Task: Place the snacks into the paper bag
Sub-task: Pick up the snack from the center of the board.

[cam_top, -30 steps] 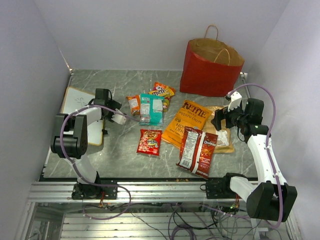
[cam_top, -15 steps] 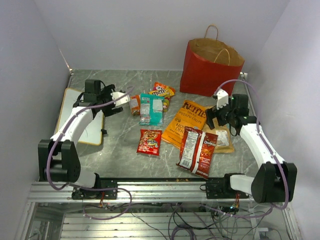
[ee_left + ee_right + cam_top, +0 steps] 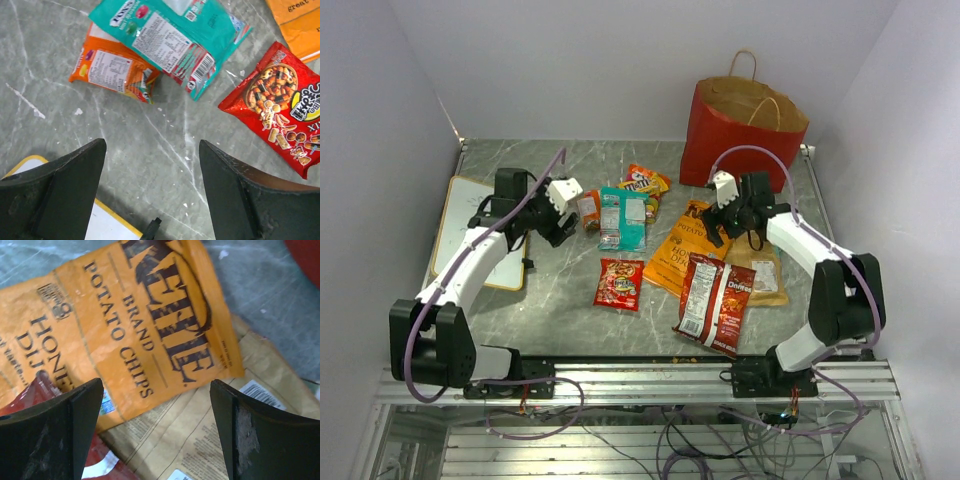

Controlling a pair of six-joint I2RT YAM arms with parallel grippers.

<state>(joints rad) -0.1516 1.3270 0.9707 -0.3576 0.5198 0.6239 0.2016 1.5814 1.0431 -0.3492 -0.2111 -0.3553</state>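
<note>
Grey marbled bench (image 3: 570, 300) fills my top view, with lilac walls around it. At its far right corner the paper bag (image 3: 735, 140) stands upright, red outside and brown kraft inside, mouth open upward and twisted handles raised.

All snacks lie flat outside it. Just in front of the paper bag is the glossy orange Kettle chip bag (image 3: 150, 325), long axis diagonal, with its lettered top toward the paper bag. It overlaps a matte tan bag (image 3: 200, 440). The crinkly red Doritos bag (image 3: 715, 300) lies nearer me, lengthwise near to far. Further left of the paper bag are a teal pack (image 3: 170, 35), running near to far, an orange pack (image 3: 112, 67) tucked under its edge, a small red pack (image 3: 277, 105) and a yellow candy pack (image 3: 645, 182).

My right arm arches with the elbow out, and the right gripper (image 3: 155, 390) hangs spread wide over the Kettle chip bag, holding nothing. My left arm stretches forward, and the left gripper (image 3: 150, 150) points down at bare bench beside the orange pack, fingers apart and empty.
</note>
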